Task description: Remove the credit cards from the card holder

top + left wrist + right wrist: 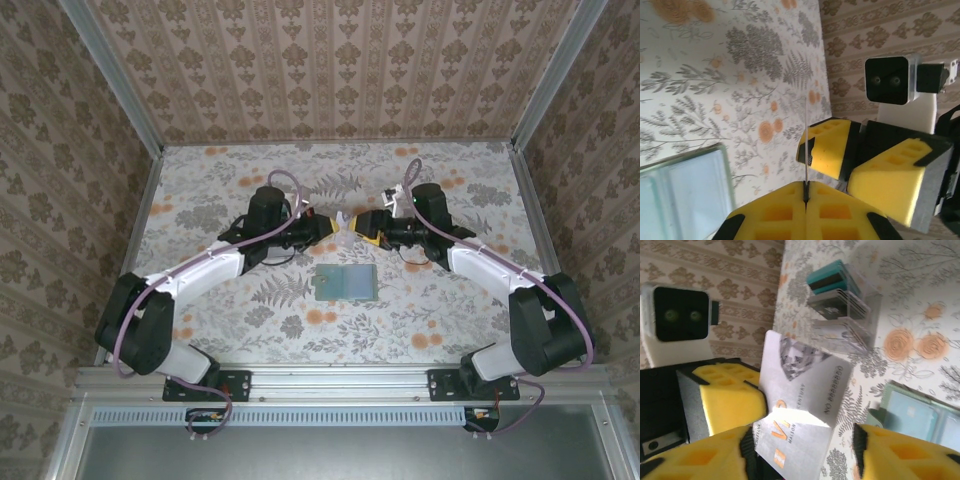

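Observation:
The card holder (pixel 343 284) lies open and flat on the table, also seen in the left wrist view (pixel 680 190) and the right wrist view (pixel 920 415). Above the table's middle my two grippers meet over one silver-grey credit card (pixel 805 400). My left gripper (pixel 806 192) is shut on that card's edge, which appears there as a thin upright line (pixel 805 145). My right gripper (pixel 802 450) is open: the card rests against one finger, with a wide gap to the other. In the top view the left gripper (pixel 325 228) and right gripper (pixel 365 228) face each other.
A stack of teal and grey cards (pixel 840 295) stands in a clear rack on the floral table (pixel 450 300), just beyond the grippers. Patterned walls enclose the table on three sides.

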Tool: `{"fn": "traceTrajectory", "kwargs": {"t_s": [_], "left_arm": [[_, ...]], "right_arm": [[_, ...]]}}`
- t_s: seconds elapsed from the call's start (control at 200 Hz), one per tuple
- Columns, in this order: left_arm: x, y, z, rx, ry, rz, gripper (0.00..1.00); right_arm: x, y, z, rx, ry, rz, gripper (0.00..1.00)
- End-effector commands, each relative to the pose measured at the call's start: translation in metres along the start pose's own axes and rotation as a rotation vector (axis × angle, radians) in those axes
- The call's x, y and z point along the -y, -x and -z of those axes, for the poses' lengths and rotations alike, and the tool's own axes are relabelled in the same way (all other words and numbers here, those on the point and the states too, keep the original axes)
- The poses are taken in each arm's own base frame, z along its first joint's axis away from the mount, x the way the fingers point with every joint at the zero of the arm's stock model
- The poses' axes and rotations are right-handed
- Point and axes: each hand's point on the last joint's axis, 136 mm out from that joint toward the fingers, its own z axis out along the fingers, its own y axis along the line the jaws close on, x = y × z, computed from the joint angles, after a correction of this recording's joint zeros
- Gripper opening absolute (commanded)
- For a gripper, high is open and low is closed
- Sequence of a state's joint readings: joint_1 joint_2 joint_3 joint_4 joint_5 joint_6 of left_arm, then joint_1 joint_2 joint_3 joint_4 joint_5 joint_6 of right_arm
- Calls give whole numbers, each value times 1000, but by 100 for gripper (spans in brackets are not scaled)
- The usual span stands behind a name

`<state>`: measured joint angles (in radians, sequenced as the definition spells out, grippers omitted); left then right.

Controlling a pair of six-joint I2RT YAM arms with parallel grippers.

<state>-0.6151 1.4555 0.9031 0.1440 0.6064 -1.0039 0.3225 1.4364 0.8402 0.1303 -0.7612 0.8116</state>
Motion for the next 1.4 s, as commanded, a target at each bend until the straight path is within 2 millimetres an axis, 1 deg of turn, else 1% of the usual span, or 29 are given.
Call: {"fn": "traceTrajectory", "kwargs": {"t_s": [0.0, 0.03, 0.04, 0.055, 0.13, 0.155, 0.185, 0.2, 0.225, 0.34, 0.515, 0.595, 0.7, 0.75, 0.86, 0.955, 0.98, 1.0, 1.08, 1.17, 1.265, 1.395], "left_arm": [[-1, -5, 17, -28, 106, -143, 0], [-6, -7, 20, -42, 143, -169, 0], [-7, -7, 21, -44, 156, -179, 0], [-10, -8, 23, -50, 176, -190, 0], [-21, -10, 32, -78, 268, -264, 0], [-24, -10, 36, -86, 296, -288, 0], [-27, -10, 40, -93, 330, -317, 0], [-29, -10, 41, -97, 347, -333, 0], [-32, -8, 45, -95, 378, -355, 0], [-45, 3, 63, -67, 512, -493, 0], [-41, 14, 83, -2, 553, -836, 0], [-41, 12, 91, -21, 574, -999, 0], [-48, 13, 101, -36, 617, -1118, 0], [-53, 13, 104, -42, 615, -1167, 0], [-61, 5, 110, -105, 569, -1338, 0], [-68, 11, 116, -136, 548, -1381, 0], [-69, 8, 115, -165, 528, -1406, 0], [-74, 12, 120, -181, 530, -1409, 0], [-81, 13, 120, -252, 487, -1460, 0], [-86, 20, 117, -303, 470, -1515, 0], [-97, 20, 112, -372, 460, -1595, 0], [-105, 32, 105, -389, 475, -1613, 0]], "right_arm": [[15, -4, 8, 19, -97, 33, 67], [18, -4, 9, 17, -111, 37, 68], [12, -3, 13, 30, -104, 53, 69], [10, -3, 15, 35, -104, 62, 70], [12, -3, 18, 37, -127, 75, 75], [12, -3, 19, 37, -133, 78, 85], [12, -3, 20, 40, -140, 83, 90], [13, -4, 20, 39, -143, 83, 98], [12, -3, 21, 42, -148, 87, 100], [12, -2, 25, 54, -167, 102, 100], [14, 1, 34, 87, -215, 129, 100], [14, 1, 40, 109, -234, 146, 100], [14, 1, 46, 127, -252, 159, 100], [15, 1, 48, 136, -262, 162, 100], [12, 5, 52, 162, -267, 175, 100], [9, 7, 55, 175, -275, 192, 99], [9, 7, 56, 175, -278, 195, 100], [10, 7, 56, 175, -282, 195, 100], [9, 8, 57, 174, -290, 198, 100], [9, 10, 58, 177, -297, 198, 100], [11, 10, 58, 179, -310, 196, 100], [14, 10, 59, 182, -328, 189, 100]]}}
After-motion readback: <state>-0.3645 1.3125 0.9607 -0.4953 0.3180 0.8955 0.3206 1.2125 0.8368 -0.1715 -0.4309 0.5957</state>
